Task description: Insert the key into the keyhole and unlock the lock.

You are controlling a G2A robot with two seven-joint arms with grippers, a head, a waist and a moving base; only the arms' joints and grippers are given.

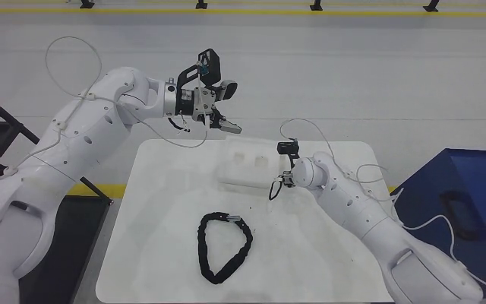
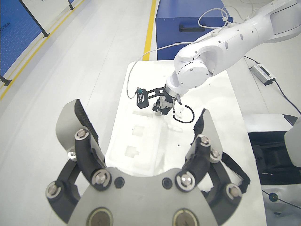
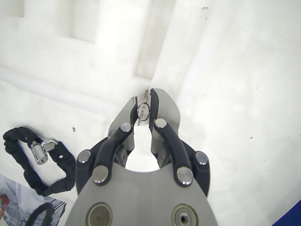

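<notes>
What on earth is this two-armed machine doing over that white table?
The right claw is closing on a small key on a ring, right at the edge of a white foam block. The lock it is meant for lies apart on the table, joining the ends of a black chain; the key is not in it yet. The left claw hangs open near the table's far edge, holding nothing.

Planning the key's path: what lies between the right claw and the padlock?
Nothing: bare table between the right claw, still closing on the key, and the padlock, per top and right wrist views.
</notes>
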